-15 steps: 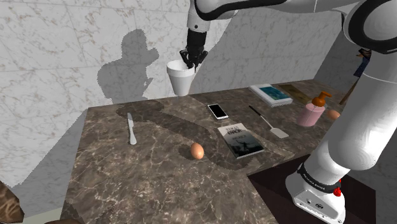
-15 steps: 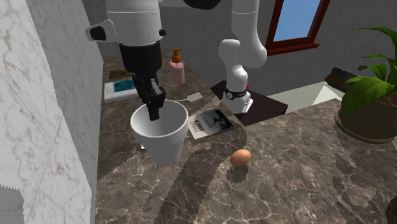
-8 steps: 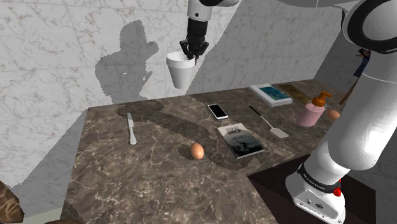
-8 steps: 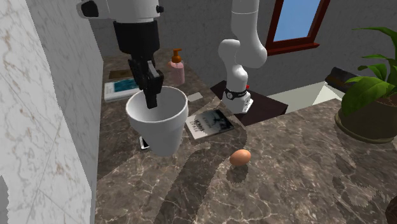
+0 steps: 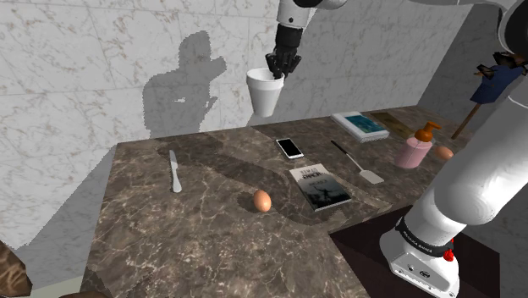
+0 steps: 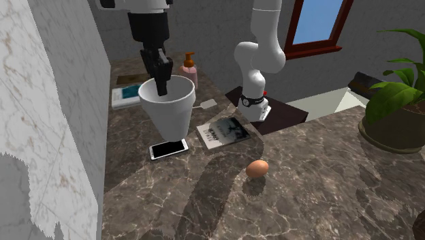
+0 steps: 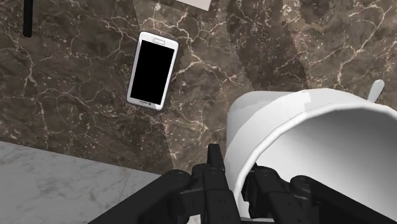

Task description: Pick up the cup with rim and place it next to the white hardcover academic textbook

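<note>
White cup hangs over the counter, rim pinched between black fingers; lettering on the dark book is illegible.

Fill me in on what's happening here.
The arm's fingers are shut on the rim of a white cup, one inside its wall and one outside. The cup hangs in the air above the dark counter, roughly over the spot where a phone lies. The textbook lies farther along the counter near the wall, close to a pink soap bottle. The cup has not yet been set down beside it.
</note>
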Robot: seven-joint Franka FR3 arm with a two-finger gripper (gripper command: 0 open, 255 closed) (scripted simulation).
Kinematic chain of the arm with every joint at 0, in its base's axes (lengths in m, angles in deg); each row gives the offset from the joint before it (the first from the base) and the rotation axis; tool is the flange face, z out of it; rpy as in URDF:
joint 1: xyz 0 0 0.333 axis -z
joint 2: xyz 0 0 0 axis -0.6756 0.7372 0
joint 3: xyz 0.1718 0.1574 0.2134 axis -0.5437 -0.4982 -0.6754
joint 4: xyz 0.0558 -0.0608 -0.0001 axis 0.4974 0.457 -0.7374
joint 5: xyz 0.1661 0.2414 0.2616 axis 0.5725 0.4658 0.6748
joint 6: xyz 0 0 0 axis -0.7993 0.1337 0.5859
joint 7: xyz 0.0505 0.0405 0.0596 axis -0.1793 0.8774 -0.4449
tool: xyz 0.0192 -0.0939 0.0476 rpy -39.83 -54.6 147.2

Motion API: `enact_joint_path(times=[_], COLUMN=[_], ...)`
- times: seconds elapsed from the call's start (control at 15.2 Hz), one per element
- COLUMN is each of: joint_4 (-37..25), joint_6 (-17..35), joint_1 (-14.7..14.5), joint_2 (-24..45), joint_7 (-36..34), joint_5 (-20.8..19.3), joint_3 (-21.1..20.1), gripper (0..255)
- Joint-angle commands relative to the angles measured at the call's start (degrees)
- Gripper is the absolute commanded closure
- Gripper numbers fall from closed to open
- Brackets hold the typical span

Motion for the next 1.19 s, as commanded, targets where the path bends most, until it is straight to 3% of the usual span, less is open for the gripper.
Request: enact_joint_path(times=[0.0,0.53,1.12], joint_4=[3.1,13.8,20.6], joint_6=[0.0,0.0,-1.5], joint_1=[1.1,5.0,9.6], joint_2=[-3.1,-13.2,-20.9], joint_7=[2.4,12.1,23.3], joint_5=[0.5,0.5,-2.1], joint_3=[1.2,7.0,14.7], gripper=[255,255,255])
